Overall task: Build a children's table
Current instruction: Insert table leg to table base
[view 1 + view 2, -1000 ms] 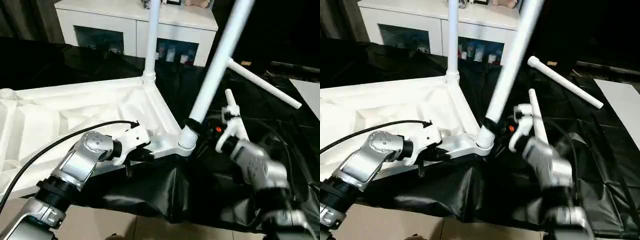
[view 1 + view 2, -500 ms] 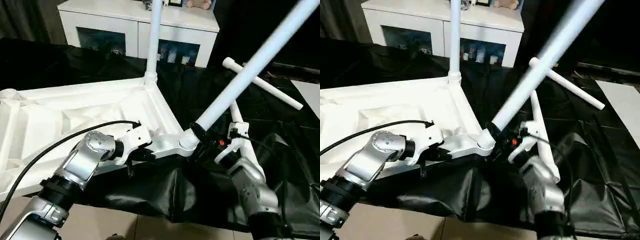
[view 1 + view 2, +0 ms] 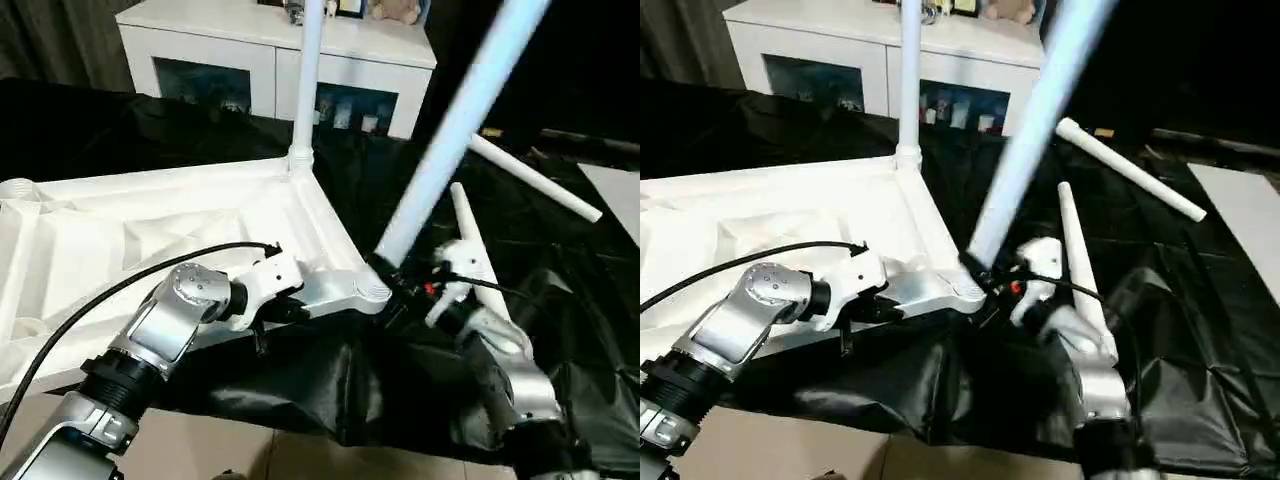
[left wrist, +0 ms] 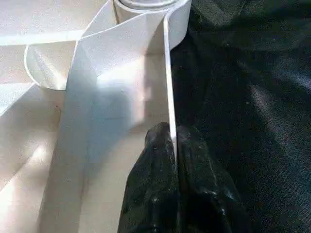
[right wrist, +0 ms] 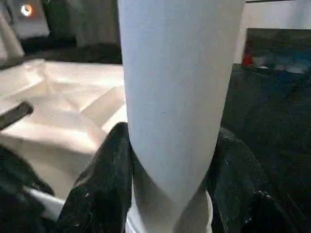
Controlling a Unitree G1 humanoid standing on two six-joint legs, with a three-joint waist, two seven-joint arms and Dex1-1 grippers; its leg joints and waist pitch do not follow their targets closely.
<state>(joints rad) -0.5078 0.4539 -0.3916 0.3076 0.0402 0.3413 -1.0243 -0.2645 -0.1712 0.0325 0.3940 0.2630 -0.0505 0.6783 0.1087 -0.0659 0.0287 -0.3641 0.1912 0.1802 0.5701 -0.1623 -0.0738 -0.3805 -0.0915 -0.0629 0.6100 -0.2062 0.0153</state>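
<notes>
Leg-fitting is your step: right gripper point(image 5: 167, 160) clamps a tilted leg point(image 3: 450, 130) at the upturned tabletop's point(image 3: 150, 230) near corner socket; left gripper point(image 4: 176, 160) pinches the rim. Next, stand the leg upright and press down.

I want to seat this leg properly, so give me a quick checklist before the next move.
1. Right pincer closed around the tilted leg near its base: ok.
2. Left pincer pinching the table top's rim to steady it: ok.
3. Tilted leg upright in the near corner socket: not ok, it leans away.
4. Leg fully seated in the socket: cannot tell.
5. Far corner leg standing upright: ok.
6. Two spare legs lying on the black sheet, out of the way: ok.
</notes>
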